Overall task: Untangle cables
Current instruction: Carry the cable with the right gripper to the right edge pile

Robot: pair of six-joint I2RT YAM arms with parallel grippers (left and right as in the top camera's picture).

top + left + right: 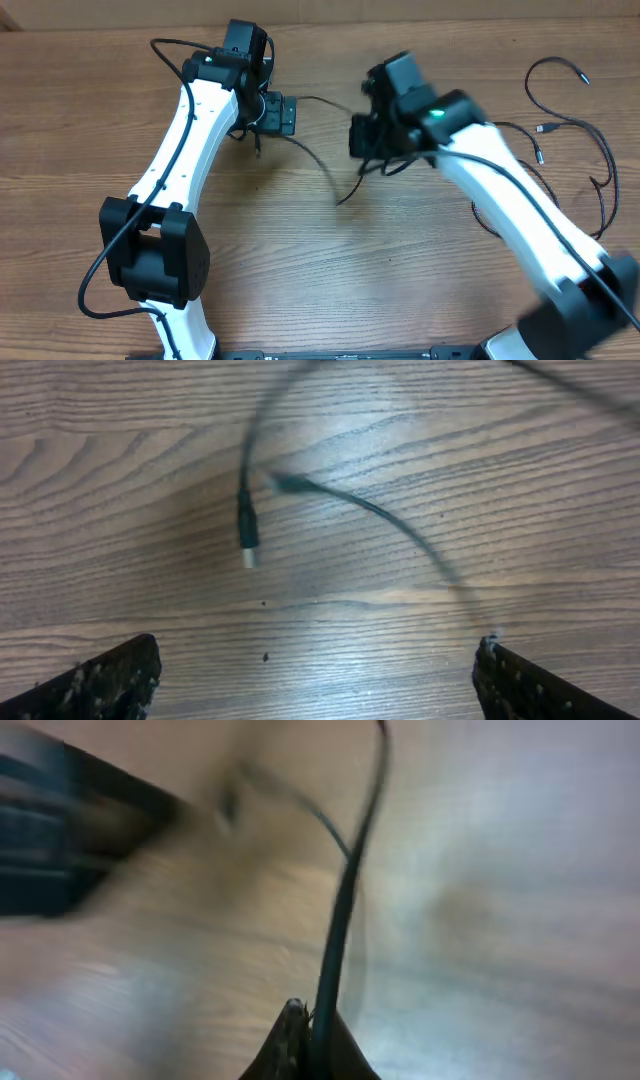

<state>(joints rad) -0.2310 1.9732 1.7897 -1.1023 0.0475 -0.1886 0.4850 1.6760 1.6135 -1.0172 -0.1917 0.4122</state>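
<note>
Right gripper (305, 1025) pinches one cable (345, 900); left gripper (318, 665) gapes above wooden table (120, 470).

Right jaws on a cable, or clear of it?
Touching. Right wrist view: the cable runs into the shut jaws of the right gripper, pinched between them.
</note>
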